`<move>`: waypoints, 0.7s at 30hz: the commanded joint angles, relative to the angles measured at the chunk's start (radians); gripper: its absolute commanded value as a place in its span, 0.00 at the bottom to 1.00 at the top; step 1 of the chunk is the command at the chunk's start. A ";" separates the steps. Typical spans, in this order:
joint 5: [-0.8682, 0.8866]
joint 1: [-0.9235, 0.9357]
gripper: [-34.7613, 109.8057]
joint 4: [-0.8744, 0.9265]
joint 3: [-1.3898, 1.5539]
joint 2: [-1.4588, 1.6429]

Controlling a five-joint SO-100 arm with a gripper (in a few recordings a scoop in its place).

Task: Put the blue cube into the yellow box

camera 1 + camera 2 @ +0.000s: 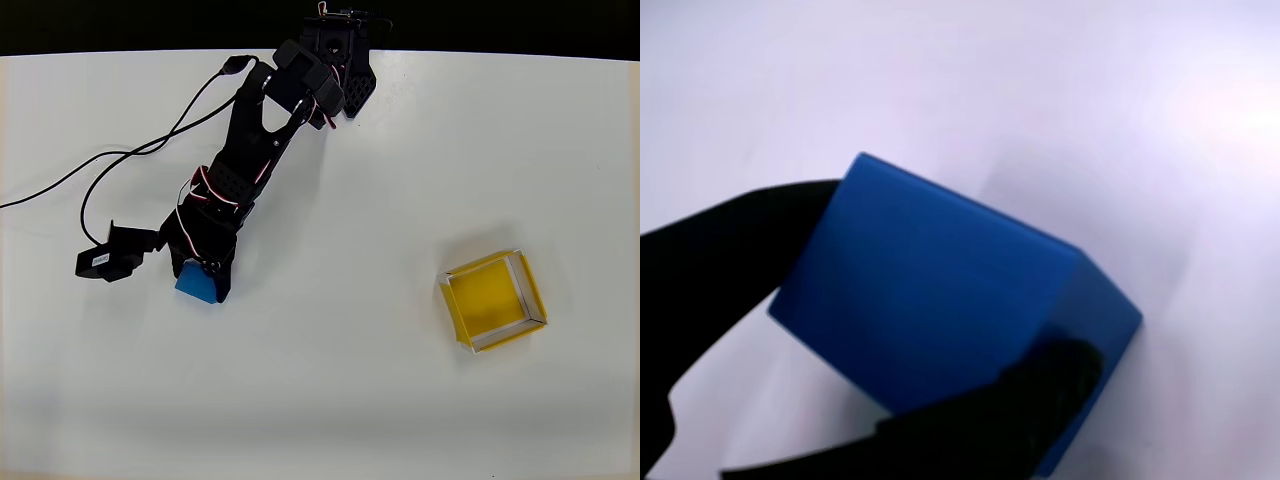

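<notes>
Claw (203, 276) pinching the cube (198, 286) at lower left of the table (330, 400) in the overhead view, black arm (250, 150) stretching up to a base at the top edge. In the wrist view, cube (940, 300) large and tilted, one finger (730, 250) against its left face, the other across its lower right corner. Box (493, 300) well apart to the right, open side up, turned slightly askew. Black cable (120, 160) looping off to the left edge.
</notes>
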 commanded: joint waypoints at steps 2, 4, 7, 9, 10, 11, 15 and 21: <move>-0.005 -0.055 0.42 -0.026 0.021 0.209; 0.009 -0.098 0.42 -0.037 0.035 0.278; 0.017 -0.169 0.41 -0.038 0.054 0.379; 0.017 -0.221 0.41 -0.041 0.071 0.442; 0.014 -0.249 0.41 -0.043 0.075 0.468; 0.014 -0.276 0.41 -0.044 0.080 0.494; 0.012 -0.397 0.41 -0.057 0.083 0.569; -0.003 -0.595 0.40 -0.126 0.058 0.609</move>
